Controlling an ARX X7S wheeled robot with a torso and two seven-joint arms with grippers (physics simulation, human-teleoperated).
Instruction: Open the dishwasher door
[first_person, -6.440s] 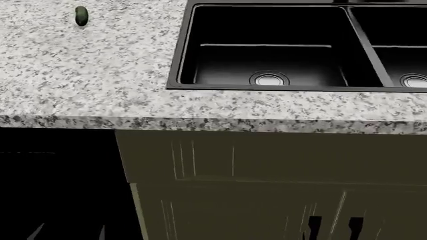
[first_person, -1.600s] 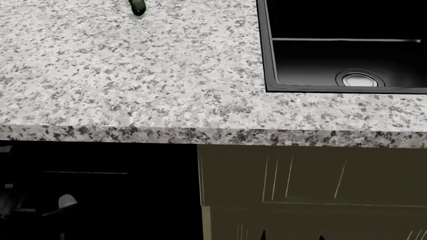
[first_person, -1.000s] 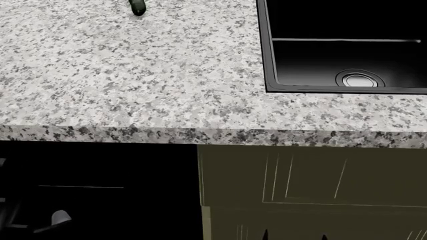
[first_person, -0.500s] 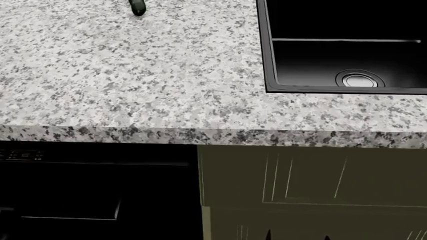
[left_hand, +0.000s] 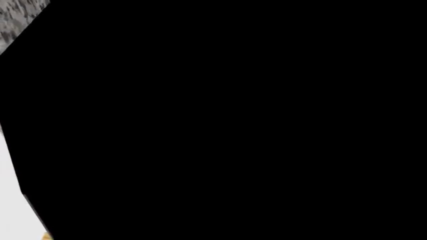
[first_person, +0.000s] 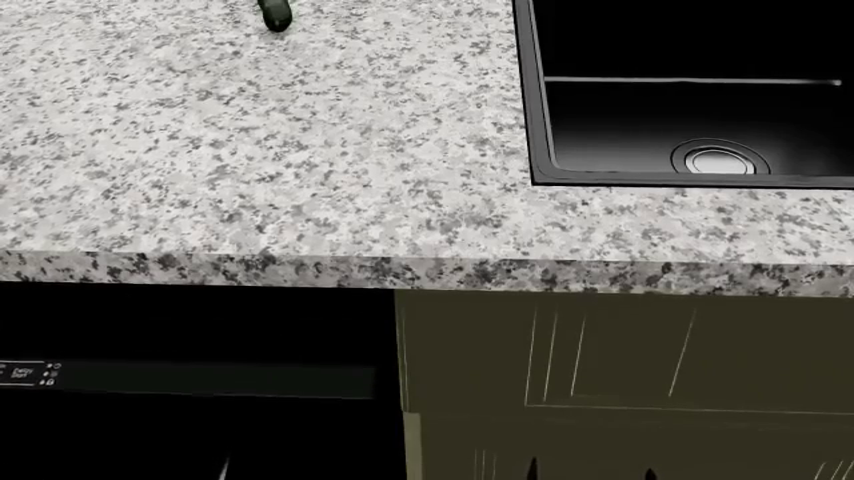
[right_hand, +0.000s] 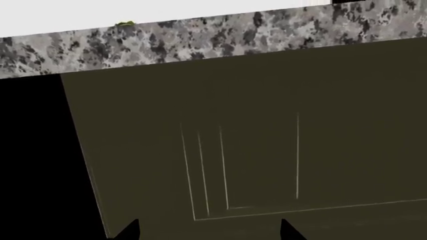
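The dishwasher door (first_person: 187, 420) is sitting under the speckled granite countertop (first_person: 267, 150), left of the olive-green cabinet front (first_person: 614, 370), and its dark grey rim strip (first_person: 200, 379) with tiny white marks is showing tipped out below the counter edge. The right gripper (right_hand: 210, 231) is showing only two dark fingertips (right_hand: 127, 231), standing well apart and touching nothing, facing the green cabinet. The left wrist view is filling almost wholly with black, so I cannot tell how the left gripper is standing or what it is touching.
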